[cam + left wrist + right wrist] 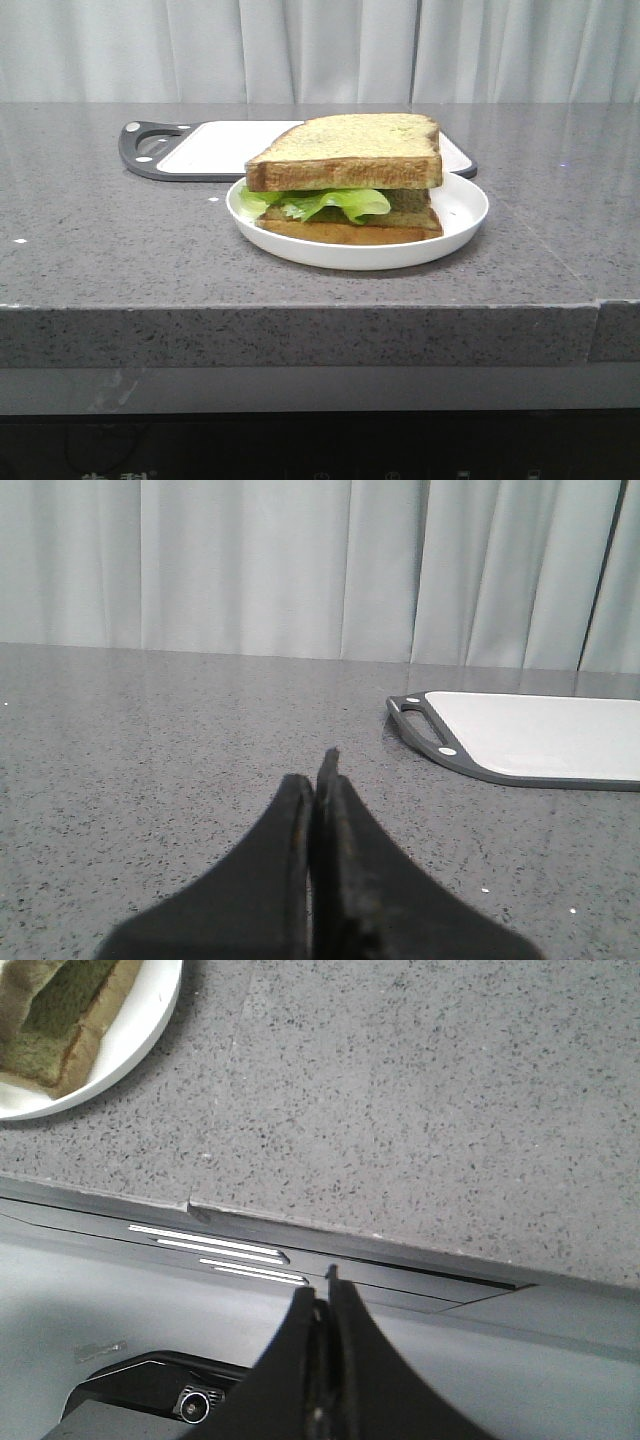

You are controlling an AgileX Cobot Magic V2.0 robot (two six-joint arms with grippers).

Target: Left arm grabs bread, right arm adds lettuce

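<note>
Front view: a white plate (462, 212) stands on the grey speckled countertop (100, 240), just in front of a white cutting board (215, 146) with a dark rim and handle at its left end; on the plate lies a stacked sandwich; the bread (348, 150), a thick square slice with a golden speckled face and dark brown crust, lies flat on top, face up, its longer visible side running left to right across the view and its crust edge turned toward the camera; the lettuce (325, 203) lies directly beneath it, its ruffled green edge projecting toward the left and front of the stack; a thinner slice of toast (350, 230) lies at the bottom, touching the plate; neither arm appears in this view. Left wrist view: the left arm (322, 780) hovers over bare countertop with its two wedge-shaped fingers pressed together, nothing between them; the cutting board lies well apart from the fingertips, handle end nearest. Right wrist view: the right arm (325, 1295) has its fingers closed against each other, holding nothing, positioned past the front edge of the countertop; the plate and a corner of the sandwich show at the frame corner, well apart from the fingertips.
</note>
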